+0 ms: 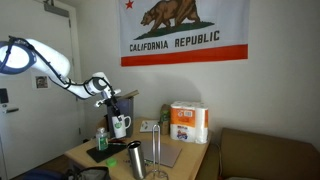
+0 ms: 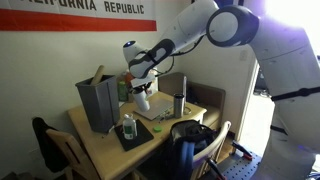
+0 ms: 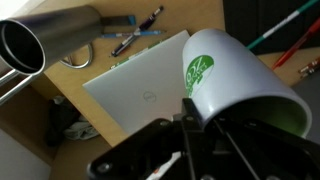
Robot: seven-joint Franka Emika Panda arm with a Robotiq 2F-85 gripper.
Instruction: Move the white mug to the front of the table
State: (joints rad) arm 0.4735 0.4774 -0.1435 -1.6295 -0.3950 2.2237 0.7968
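The white mug (image 3: 240, 80) is clamped in the gripper (image 1: 117, 114) and held clear of the table (image 2: 97, 147). Transport toward the front edge, then lowering, is called for next.

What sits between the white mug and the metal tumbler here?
A closed pale laptop lies flat between the white mug, held in the gripper, and the metal tumbler; the wrist view shows it.

The white mug (image 1: 120, 126) hangs above the table (image 1: 193, 153).

Home room, wall flag (image 1: 185, 30), couch (image 1: 268, 155), table (image 1: 196, 156)
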